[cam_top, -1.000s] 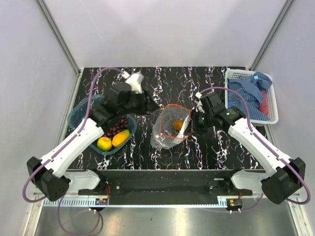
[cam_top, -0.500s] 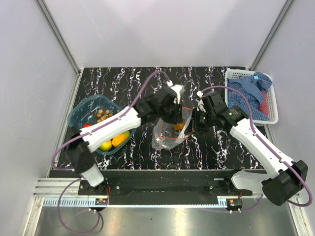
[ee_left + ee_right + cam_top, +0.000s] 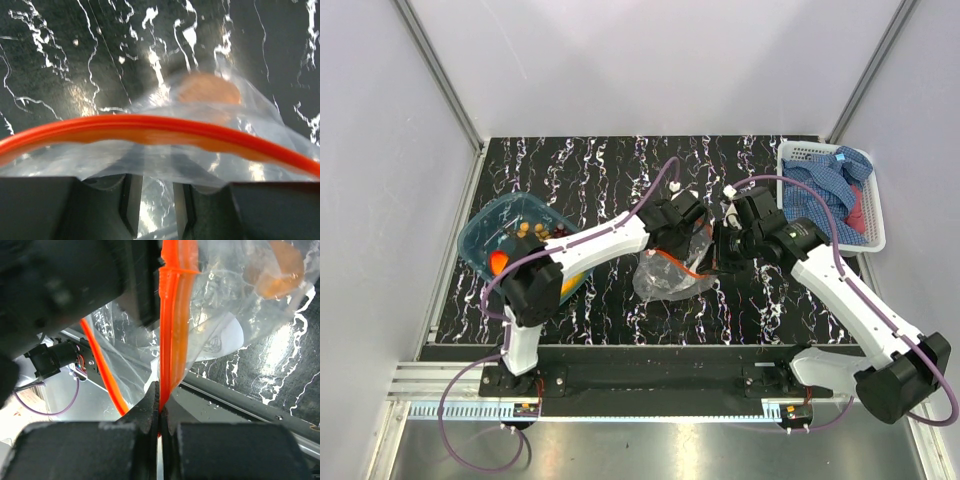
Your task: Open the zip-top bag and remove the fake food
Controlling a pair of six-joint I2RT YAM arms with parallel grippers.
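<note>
**Black marbled bench: bag lip raised, orange fruit inside**

Black, white-veined bench (image 3: 570, 170) between pale walls, viewed from above. Locate the zip-top bag (image 3: 660, 280) near mid-bench, between the two arms. Note the blue tub (image 3: 470, 235) well apart on the left and the white basket (image 3: 785, 165) of checked cloth (image 3: 825, 180) at the far right.

Right pincer (image 3: 159, 399): pressed together on the orange-red zip strip (image 3: 170, 315), pinching one lip of the bag and holding it up off the bench. Left pincer (image 3: 157, 202): spread by a narrow gap, with nothing clearly held and clear film draped across the fingertips.

Key relation for the coming move: from the left pincer, find the orange fruit (image 3: 207, 89) ahead and slightly right, beyond the strip and behind the film. Note the strip's long axis lying crosswise to the line of approach, arched upward at mid-span. Treat the left arm as the free arm already at the mouth; keep the right as holder. Judge the next step as entry through the raised mouth toward the fruit. Expect a risk of pushing film ahead instead of entering.

Hidden or unclear:
- Fruit blurred behind crinkled film in both wrist views.
- Bag mouth masked from above by both wrists.
- Second run of strip visible lower in the right wrist view; mouth judged open, width not readable.
- Tub contents partly covered by the left arm.
- Cannot tell whether other pieces lie in the bag.
</note>
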